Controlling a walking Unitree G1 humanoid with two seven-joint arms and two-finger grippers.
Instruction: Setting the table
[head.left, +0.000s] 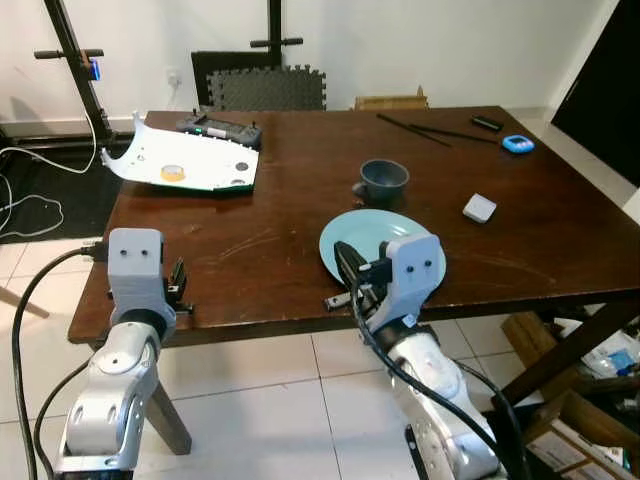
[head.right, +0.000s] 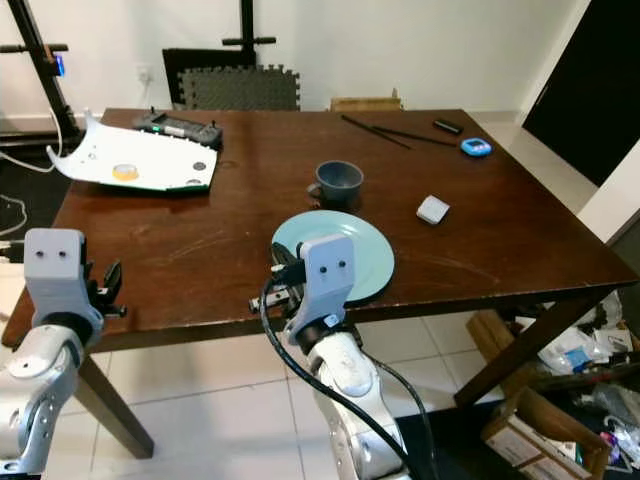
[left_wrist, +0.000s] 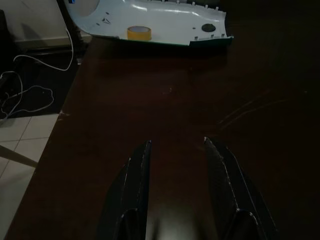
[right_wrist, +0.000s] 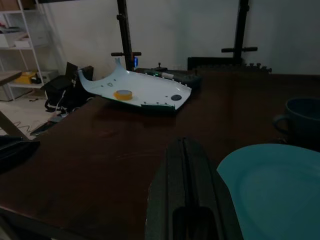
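A: Right wrist view: the right pincer (right_wrist: 186, 165) is clenched, empty, with the plate (right_wrist: 272, 185) just beside it on the desk (right_wrist: 100, 150).

B: Probably stiff, slick and breakable; take its rim. Left pincer (left_wrist: 175, 165) released, idle.

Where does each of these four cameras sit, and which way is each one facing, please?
Left eye view: on the head, looking forward and down at the table; left gripper and right gripper at its near edge.
Right eye view: same head, same scene.
Left wrist view: along the open left gripper's fingers, across the table toward the white panel.
Right wrist view: along the shut right gripper, beside the teal plate.
Shared: both wrist views show the white panel and its yellow tape roll.
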